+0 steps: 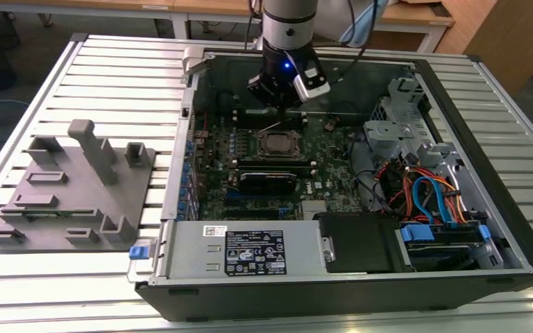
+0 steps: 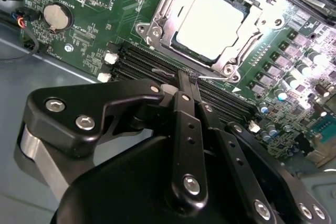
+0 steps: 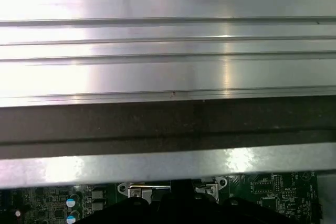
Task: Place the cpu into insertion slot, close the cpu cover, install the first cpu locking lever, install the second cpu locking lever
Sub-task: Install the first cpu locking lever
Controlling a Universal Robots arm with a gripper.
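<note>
While the cpu [image 2: 212, 22] sits in the insertion slot [image 2: 157, 22] under the cpu cover [image 2: 231, 59], we judge the first locking lever [image 2: 218, 78] is at hand. Our claw [image 2: 188, 78], fingers pressed together and empty, touches that thin wire, which needs hooking down. Black memory slots [image 2: 142, 61] crowd alongside.

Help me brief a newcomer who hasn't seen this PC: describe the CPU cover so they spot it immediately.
Inside the open computer case, find the green motherboard. Just below the gripper sits the cpu cover, a thin silver square frame whose window shows the cpu, unlike the long black slots beside it.
</note>
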